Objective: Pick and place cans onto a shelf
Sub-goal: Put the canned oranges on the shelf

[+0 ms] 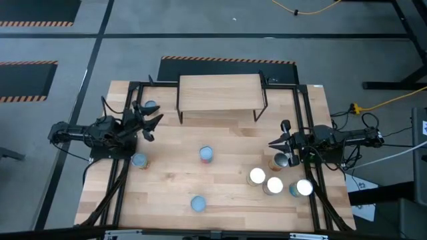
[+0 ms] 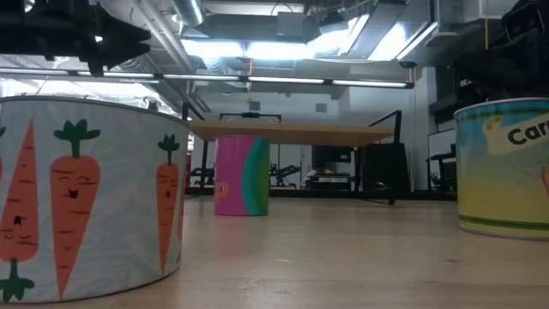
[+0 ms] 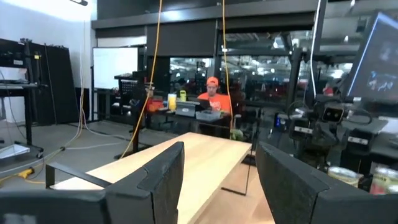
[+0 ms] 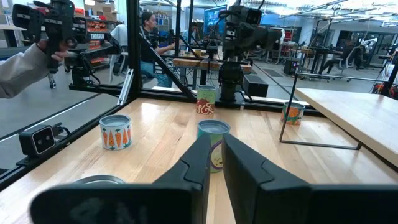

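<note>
looking straight down in the high view, the left gripper (image 1: 152,124) sits at the table's left edge with its fingers spread wide and nothing between them. one can (image 1: 150,106) lies just beyond it and another can (image 1: 139,160) on its near side. the right gripper (image 1: 279,142) sits at the right edge; this view does not settle how far open it is. a cluster of cans with bright tops (image 1: 275,185) lies just beside and in front of it. a central can (image 1: 206,154) and a front can (image 1: 197,203) stand apart on the open table (image 1: 167,180). the shelf (image 1: 219,93) stands at the table's far edge with its top board bare; no can is on it.

the low view adds label detail: a carrot-printed can (image 2: 90,193) close at left, a yellow-labelled can (image 2: 504,167) at right, and a pink-and-green can (image 2: 241,175) in front of the shelf (image 2: 296,132). no gripper can be picked out clearly here.

the left wrist view shows the left gripper's fingers (image 3: 163,174) well apart, released, with the shelf top (image 3: 186,155) ahead. a seated person in orange (image 3: 213,99) appears in the room beyond.

the right wrist view shows the right gripper's fingers (image 4: 198,163) nearly together with a narrow gap, gripping nothing. a purple-and-green can (image 4: 213,144) stands just ahead of them, a carrot can (image 4: 115,131) off to one side, and the shelf's leg frame (image 4: 317,112) to the other. a sleeved hand (image 4: 28,62) shows outside the table.
</note>
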Available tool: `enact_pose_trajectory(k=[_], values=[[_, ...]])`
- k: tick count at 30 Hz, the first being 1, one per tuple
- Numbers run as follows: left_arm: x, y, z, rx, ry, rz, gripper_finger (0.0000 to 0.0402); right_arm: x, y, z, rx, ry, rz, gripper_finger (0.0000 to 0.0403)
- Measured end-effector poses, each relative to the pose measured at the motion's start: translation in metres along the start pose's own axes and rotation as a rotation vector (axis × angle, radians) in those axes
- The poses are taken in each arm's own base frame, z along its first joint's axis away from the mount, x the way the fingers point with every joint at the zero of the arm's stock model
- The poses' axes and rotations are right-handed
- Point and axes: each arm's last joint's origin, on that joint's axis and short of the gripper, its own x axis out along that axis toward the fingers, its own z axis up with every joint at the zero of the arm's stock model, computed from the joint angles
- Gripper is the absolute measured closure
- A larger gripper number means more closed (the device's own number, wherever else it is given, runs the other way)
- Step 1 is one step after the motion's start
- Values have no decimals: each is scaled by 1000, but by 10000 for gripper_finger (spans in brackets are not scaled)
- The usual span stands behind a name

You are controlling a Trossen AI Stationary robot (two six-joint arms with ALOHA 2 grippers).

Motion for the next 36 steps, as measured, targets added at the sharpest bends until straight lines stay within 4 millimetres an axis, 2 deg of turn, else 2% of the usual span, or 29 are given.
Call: enact_pose_trajectory(k=[13, 23, 29, 36], values=[[44, -13, 44, 151, 173, 167, 209, 0, 0, 1, 0, -6, -1, 357], [87, 1, 70, 250, 396, 264, 209, 0, 0, 1, 0, -6, 0, 357], [106, 21, 68, 265, 529, 307, 209, 0, 0, 1, 0, -5, 0, 357], [117, 55, 48, 221, 685, 398, 209, 0, 0, 0, 0, -4, 0, 357]])
